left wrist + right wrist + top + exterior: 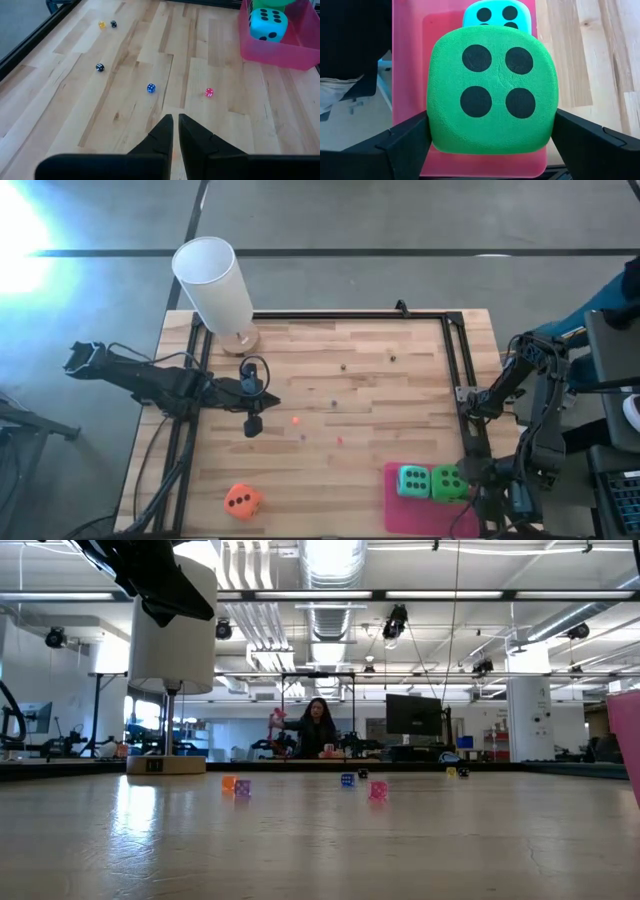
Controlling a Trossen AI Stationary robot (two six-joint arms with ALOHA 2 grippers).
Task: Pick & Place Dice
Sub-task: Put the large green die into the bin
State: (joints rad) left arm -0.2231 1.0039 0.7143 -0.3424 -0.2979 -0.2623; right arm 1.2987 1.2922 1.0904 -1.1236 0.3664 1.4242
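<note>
Gripping green die (490, 90) between both fingers, right claw (452, 485) holds it over pink mat (400, 515), beside teal die (412, 481). Orange die (242, 501) alone on worktop (380, 380). Left claw (253, 425) closed, empty, mid-worktop.

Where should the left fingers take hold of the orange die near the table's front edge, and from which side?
Best from above, I think: the orange die sits alone on bare wood, nothing beside it. Close the fingers on two opposite flat side faces, across the cube's middle. It looks soft, so a light squeeze should hold. The left gripper is shut now and must open first.
</note>
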